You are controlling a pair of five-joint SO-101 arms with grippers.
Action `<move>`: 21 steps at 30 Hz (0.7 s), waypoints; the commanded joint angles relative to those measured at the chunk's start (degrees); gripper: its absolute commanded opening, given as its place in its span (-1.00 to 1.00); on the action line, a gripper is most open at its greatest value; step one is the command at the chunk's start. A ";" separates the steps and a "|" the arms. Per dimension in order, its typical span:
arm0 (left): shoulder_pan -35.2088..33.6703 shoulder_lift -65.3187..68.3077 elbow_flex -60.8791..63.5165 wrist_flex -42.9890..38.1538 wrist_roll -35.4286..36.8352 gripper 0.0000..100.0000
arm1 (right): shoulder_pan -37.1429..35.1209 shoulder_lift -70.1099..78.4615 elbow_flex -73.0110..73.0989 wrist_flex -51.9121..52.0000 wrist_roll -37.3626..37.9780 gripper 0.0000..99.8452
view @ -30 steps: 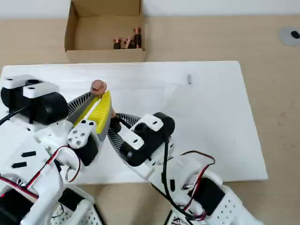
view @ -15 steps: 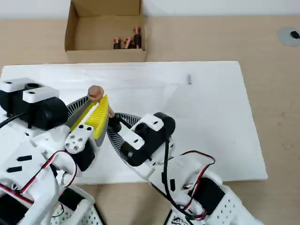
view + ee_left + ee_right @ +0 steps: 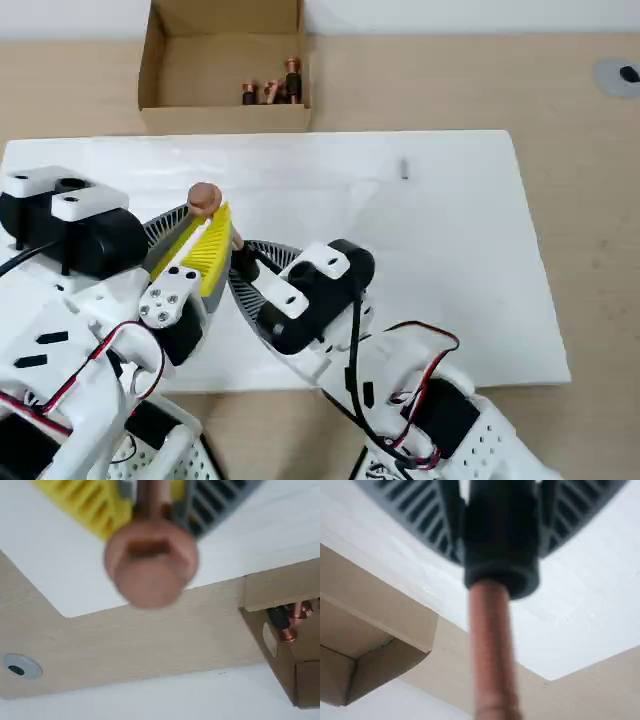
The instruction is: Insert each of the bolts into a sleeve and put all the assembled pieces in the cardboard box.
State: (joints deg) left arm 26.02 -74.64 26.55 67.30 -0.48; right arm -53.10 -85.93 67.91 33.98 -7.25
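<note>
white shells (image 3: 60, 335), black servo blocks (image 3: 90, 240), red-and-black cables (image 3: 425, 332) — left end effector (image 3: 205, 212) with one ribbed yellow finger (image 3: 205, 250).

We see the bolt (image 3: 150, 562) as copper-coloured metal with a soft, dull sheen. The sleeve (image 3: 501, 545) looks like matt black plastic. The left gripper (image 3: 152, 497) is of ribbed plastic, yellow and grey. The cardboard box (image 3: 160, 60) is matt brown paperboard, the white board (image 3: 450, 250) is smooth, and the table (image 3: 590, 200) is wood-grained.

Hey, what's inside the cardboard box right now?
Inside the cardboard box, three copper-and-black assembled pieces cluster by its near wall, toward one corner. That wall covers their lower ends and the strip of floor just behind it, so anything lying there is unseen.
</note>
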 commanded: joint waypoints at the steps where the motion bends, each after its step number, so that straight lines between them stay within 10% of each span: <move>1: 1.05 0.31 -0.26 1.32 0.09 -0.99 | -0.48 -1.36 -1.10 -1.49 0.18 -0.98; 21: 1.49 0.40 0.18 6.07 4.84 -0.99 | -0.48 -1.36 -1.10 -1.49 0.18 -0.98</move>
State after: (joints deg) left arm 26.29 -74.73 26.02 71.60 3.74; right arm -53.01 -85.85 68.00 34.07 -7.25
